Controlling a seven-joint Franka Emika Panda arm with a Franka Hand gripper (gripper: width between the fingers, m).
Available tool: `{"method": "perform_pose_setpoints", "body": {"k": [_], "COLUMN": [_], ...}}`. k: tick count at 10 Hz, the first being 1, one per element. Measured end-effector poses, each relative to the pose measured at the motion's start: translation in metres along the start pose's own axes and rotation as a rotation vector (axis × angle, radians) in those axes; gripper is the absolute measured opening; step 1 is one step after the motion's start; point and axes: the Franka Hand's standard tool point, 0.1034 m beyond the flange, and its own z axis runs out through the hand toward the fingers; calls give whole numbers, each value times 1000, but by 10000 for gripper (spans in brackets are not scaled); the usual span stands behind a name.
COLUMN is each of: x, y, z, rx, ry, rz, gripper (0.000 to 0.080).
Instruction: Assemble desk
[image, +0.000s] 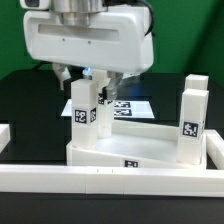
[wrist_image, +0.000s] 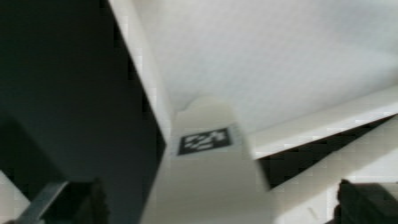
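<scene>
The arm's white housing fills the upper part of the exterior view, and beneath it the tool (image: 90, 78) hangs with its two dark fingers spread apart, one on either side of the top of a white plastic block leg (image: 84, 112) that stands upright in the left centre of the frame. The fingers do not appear to press on that leg; a gap shows between them and its sides, so the tool is open and grips nothing.

That leg carries a small black-and-white tag on its front face and rises from the left near corner of the large white rectangular tray-like tabletop (image: 150, 148) with a raised rim, which lies across the lower middle of the frame on the black surface (image: 25, 95). A second white block leg (image: 192, 118), also tagged, stands upright at the tabletop's right side, in the right centre of the frame. A further small tag shows on the tabletop's front rim.

Behind the tabletop, in the centre of the frame, the marker board (image: 135, 106) lies flat on the surface. A long white border rail (image: 110, 180) runs across the bottom of the frame.

In the wrist view the tagged leg (wrist_image: 210, 160) stands in the lower centre, with the tabletop's pale floor (wrist_image: 267, 60) behind it and a dark fingertip (wrist_image: 368, 196) low at the frame's edge.
</scene>
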Motion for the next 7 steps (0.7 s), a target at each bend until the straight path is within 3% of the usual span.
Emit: {"method": "perform_pose_setpoints", "body": {"k": [3, 7], "x": [-7, -7], "y": [-21, -20], "z": [-10, -9], "rx": [0, -2], "ry": [-35, -35], "rz": [73, 60], "gripper": [649, 649]}}
